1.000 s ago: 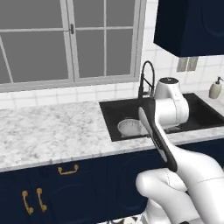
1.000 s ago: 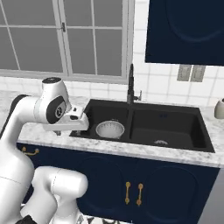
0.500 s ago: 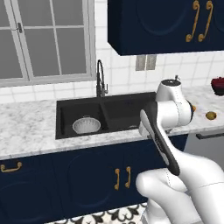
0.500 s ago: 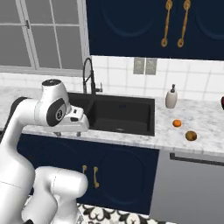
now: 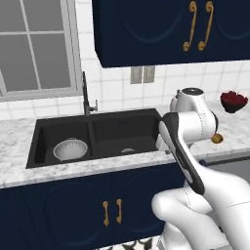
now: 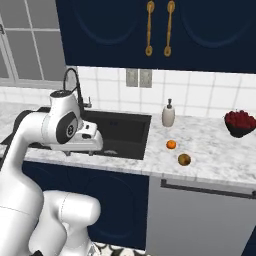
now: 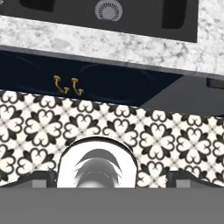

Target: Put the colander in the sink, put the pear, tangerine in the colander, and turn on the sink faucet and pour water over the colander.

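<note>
Driving right along worktop (image 6: 210,150): colander (image 5: 71,149) already in sink (image 5: 122,129), pear (image 6: 184,159) and tangerine (image 6: 171,144) now near; our tool spread apart, empty.

The base has driven right along the counter, so both base views have shifted. The sink (image 5: 97,128) with the colander (image 5: 70,149) inside now appears further left. The tangerine (image 6: 171,144), pear (image 6: 184,159), soap dispenser (image 6: 168,114) and a bowl of red fruit (image 6: 239,122) have come closer to centre.
</note>
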